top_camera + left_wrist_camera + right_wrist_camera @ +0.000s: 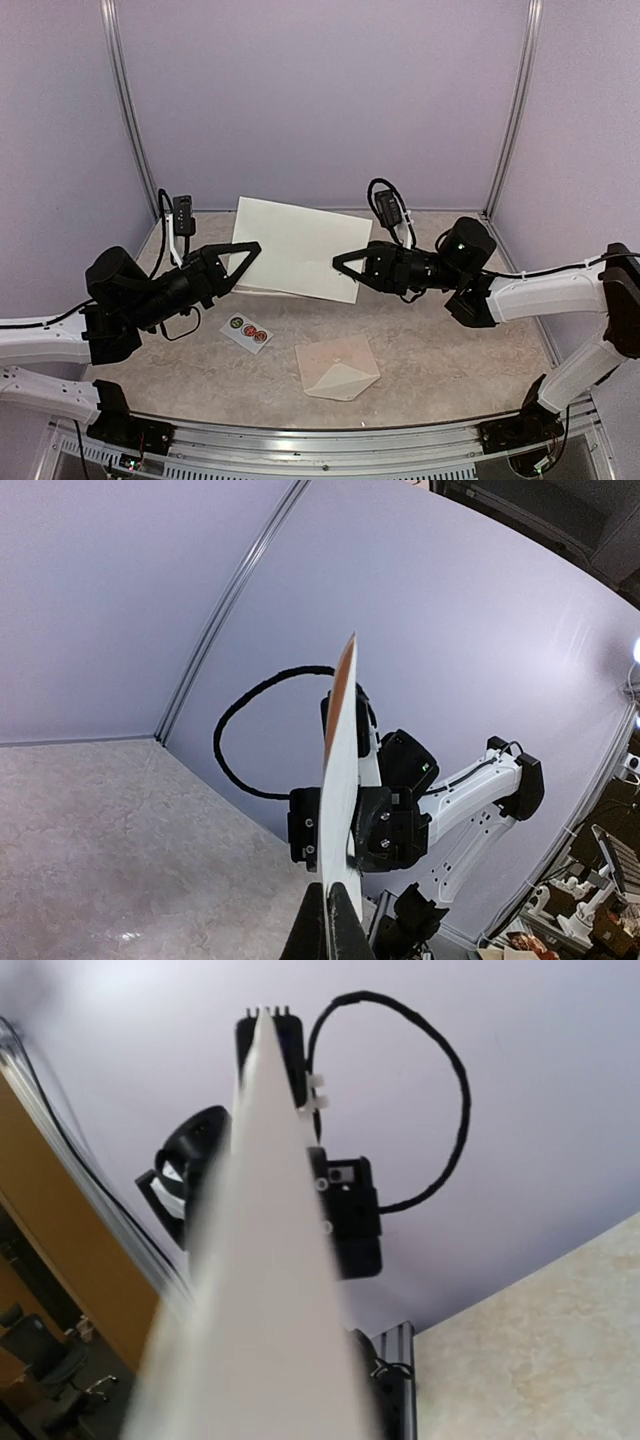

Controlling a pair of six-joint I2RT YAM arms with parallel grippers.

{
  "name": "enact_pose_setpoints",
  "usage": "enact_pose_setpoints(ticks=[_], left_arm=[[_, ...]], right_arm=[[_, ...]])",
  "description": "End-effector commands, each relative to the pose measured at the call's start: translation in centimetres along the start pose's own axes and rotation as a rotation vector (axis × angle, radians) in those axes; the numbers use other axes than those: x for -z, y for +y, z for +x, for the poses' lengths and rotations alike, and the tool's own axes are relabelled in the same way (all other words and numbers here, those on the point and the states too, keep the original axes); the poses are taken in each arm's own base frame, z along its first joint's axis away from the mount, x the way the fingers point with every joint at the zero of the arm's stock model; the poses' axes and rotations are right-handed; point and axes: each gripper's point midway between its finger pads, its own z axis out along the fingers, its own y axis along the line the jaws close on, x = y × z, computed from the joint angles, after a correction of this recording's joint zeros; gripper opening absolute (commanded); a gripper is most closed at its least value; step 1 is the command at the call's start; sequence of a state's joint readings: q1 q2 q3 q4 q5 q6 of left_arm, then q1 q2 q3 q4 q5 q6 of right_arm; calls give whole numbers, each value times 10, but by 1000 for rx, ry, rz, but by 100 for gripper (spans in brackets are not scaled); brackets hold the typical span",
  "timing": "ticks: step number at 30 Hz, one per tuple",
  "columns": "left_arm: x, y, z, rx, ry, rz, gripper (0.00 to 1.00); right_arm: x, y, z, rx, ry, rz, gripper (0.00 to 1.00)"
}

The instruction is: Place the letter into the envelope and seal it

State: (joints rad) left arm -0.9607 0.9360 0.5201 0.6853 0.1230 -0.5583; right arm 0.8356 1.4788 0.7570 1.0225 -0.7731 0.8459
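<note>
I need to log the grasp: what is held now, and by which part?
The left hand holds the letter by its left edge. The right hand is at its right edge; whether it grips cannot be told.

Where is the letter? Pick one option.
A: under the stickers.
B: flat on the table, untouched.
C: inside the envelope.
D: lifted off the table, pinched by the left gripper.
D: the left gripper is shut on the letter, which stands clear above the table; the envelope lies apart from it.
</note>
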Motion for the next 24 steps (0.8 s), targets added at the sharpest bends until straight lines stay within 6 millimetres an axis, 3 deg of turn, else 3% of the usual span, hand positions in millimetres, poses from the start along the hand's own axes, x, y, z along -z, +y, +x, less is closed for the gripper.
enact_pose_setpoints(ticks=[1, 3, 4, 8, 10, 15, 22, 24], left_arm=[[-2, 5, 8, 19, 34, -4, 0], [-2, 16, 16, 14, 90, -56, 23], [1, 22, 19, 7, 117, -81, 42], [17, 49, 20, -59, 248, -197, 78], [24, 56, 17, -109, 315, -241, 89], [21, 50, 27, -207, 522, -207, 99], [8, 40, 63, -247, 733, -137, 98], [3, 33, 73, -239, 771, -97, 93]], right_arm=[[-2, 9, -10, 23, -18, -38, 0], [2, -1, -7, 12, 13, 14, 0], [6, -7, -1, 5, 48, 51, 0], [24, -27, 22, 0, 251, 180, 0], [31, -27, 34, 6, 362, 216, 0], [43, -19, 54, -28, 556, 223, 0], [45, -7, 70, -53, 680, 192, 0], [44, -5, 70, -48, 697, 185, 0]])
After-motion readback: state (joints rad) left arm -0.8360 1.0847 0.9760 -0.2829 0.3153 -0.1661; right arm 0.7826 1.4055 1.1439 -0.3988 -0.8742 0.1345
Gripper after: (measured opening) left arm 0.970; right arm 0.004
